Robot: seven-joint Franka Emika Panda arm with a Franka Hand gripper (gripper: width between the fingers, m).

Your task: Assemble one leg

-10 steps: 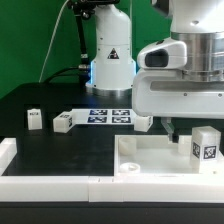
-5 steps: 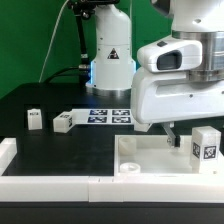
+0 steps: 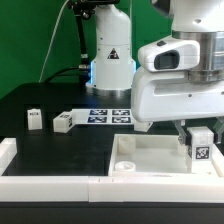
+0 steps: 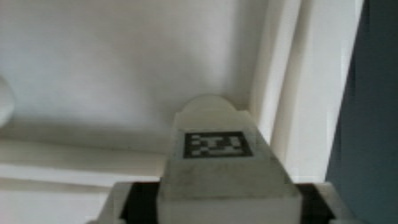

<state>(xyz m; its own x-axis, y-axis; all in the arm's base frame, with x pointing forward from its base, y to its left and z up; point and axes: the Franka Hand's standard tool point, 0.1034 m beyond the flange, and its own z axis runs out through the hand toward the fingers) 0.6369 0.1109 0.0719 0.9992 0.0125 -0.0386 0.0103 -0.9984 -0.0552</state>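
Note:
My gripper (image 3: 198, 134) is over the right part of the large white square panel (image 3: 150, 156) in the exterior view. It is shut on a white leg (image 3: 201, 146) that stands upright on the panel, its black-and-white tag facing the camera. In the wrist view the leg (image 4: 217, 165) fills the space between the dark pads (image 4: 135, 202), with the gripper (image 4: 217, 208) closed against both of its sides and the panel (image 4: 107, 100) below. Two more legs (image 3: 36, 118) (image 3: 63, 121) lie on the black table at the exterior view's left.
The marker board (image 3: 108, 115) lies at the back centre, in front of the arm's base (image 3: 110, 60). Another white part (image 3: 144, 123) shows behind the gripper body. A white raised border (image 3: 50, 184) runs along the table's front and left edge.
My gripper has closed on the leg. The leg has shifted slightly toward the exterior view's left.

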